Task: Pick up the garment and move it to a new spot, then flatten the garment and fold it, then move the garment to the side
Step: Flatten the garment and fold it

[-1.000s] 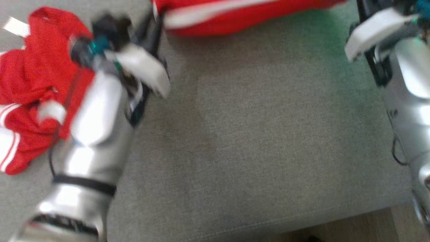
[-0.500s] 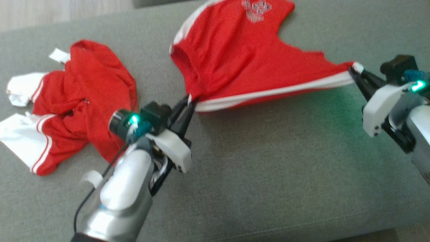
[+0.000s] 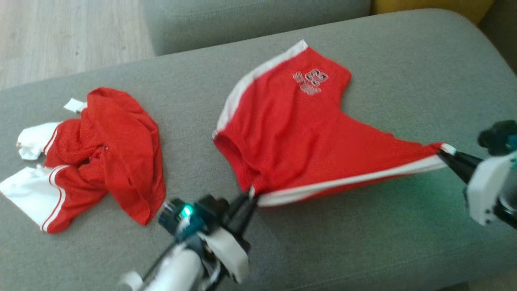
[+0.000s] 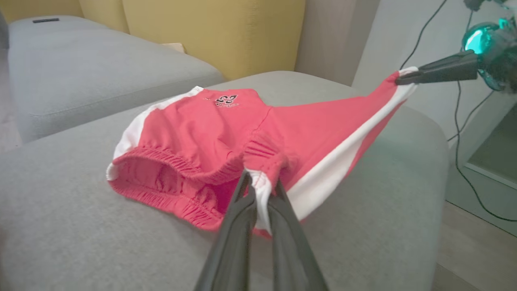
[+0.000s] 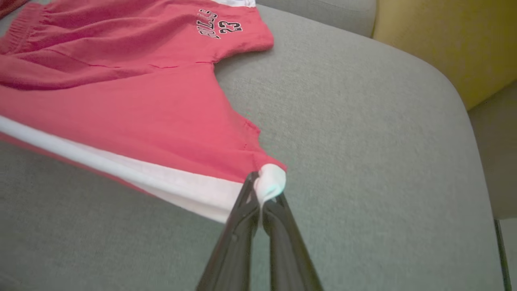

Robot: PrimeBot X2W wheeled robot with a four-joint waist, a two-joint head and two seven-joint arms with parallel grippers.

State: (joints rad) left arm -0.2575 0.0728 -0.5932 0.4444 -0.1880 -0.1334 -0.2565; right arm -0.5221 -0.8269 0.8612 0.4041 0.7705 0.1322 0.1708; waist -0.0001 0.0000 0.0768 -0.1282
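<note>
Red shorts [image 3: 307, 137] with white side stripes and a "23" print hang stretched above the grey sofa cushion [image 3: 363, 242]. My left gripper [image 3: 251, 193] is shut on the waistband corner [image 4: 260, 182]. My right gripper [image 3: 443, 152] is shut on the white hem corner [image 5: 270, 182] of the near leg. That side stripe runs taut between both grippers; the far leg [image 5: 226, 28] lies flat on the cushion. In the left wrist view the right gripper [image 4: 400, 79] shows at the upper right, pinching the hem.
A second red and white garment [image 3: 101, 149] lies crumpled on the cushion's left part. Another grey cushion [image 3: 242, 20] and wood floor [image 3: 60, 32] lie beyond. A yellow backrest [image 4: 210, 32] stands behind. The cushion's front edge is near the bottom.
The head camera has tilted up, so the whole picture shifted down. Both grippers keep their grip on the shorts, stretched about as wide as before, with the far leg spread on the cushion.
</note>
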